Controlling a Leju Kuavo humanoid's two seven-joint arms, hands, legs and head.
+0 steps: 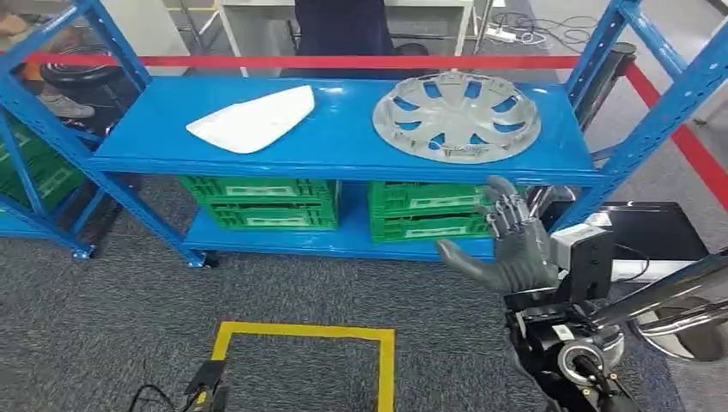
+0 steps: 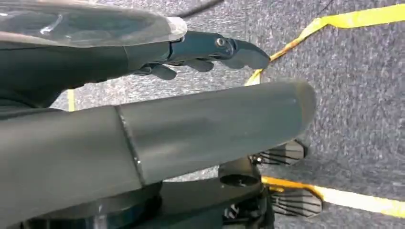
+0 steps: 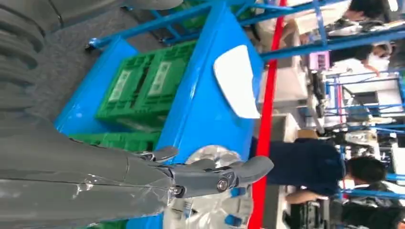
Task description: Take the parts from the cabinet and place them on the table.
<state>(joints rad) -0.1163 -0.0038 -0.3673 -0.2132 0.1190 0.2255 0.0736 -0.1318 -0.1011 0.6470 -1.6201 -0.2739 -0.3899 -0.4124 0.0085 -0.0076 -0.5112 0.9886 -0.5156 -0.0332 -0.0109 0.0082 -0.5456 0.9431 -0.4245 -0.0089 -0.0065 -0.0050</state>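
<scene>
Right hand (image 1: 513,245) spread wide, holding nothing, below my round, spoked silver hubcap (image 1: 456,116); a smooth white panel (image 1: 254,120) lies apart on the blue shelf (image 1: 343,142).

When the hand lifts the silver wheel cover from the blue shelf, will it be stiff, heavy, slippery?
The wheel cover looks like thin moulded plastic, so probably light and fairly stiff. Its glossy surface may slip; the spoke openings offer finger holds. Lying flat, it should not roll.

Our right hand (image 1: 513,249) is raised, fingers (image 1: 506,210) spread and empty; our left hand (image 2: 205,50) hangs low, seemingly loosely extended.
</scene>
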